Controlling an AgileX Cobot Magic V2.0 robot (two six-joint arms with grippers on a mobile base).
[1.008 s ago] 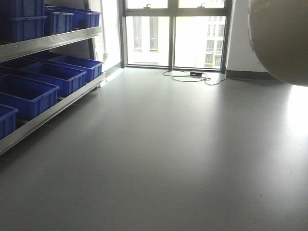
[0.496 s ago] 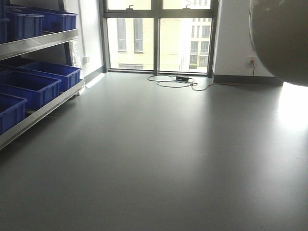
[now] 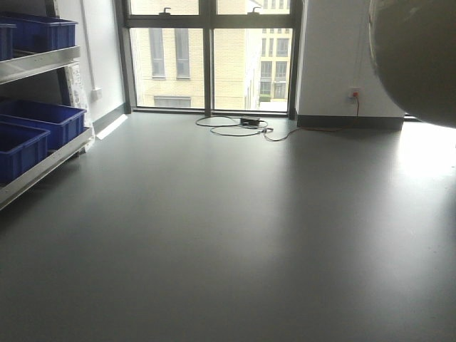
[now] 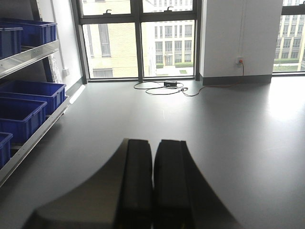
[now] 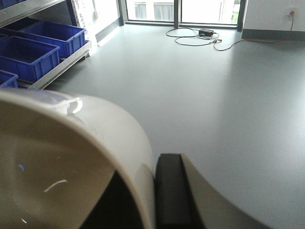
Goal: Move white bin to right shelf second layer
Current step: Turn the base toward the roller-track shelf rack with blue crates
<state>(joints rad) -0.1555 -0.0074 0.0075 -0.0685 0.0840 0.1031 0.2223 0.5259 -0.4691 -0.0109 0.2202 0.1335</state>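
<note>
1. A smooth grey floor (image 3: 228, 235) fills the room, with a bright patch of daylight at the right.
2. Tall dark-framed windows (image 3: 171, 68) stand at the far end, showing a pale building outside.
3. A white wall (image 3: 328, 57) with a dark baseboard (image 3: 349, 122) and 1 outlet (image 3: 354, 92) stands right of them.
4. A cable (image 3: 231, 127) lies coiled on the floor below the windows.
5. At the left, a steel rack (image 3: 39, 63) holds blue crates (image 3: 43, 117) on 2 levels.
</note>
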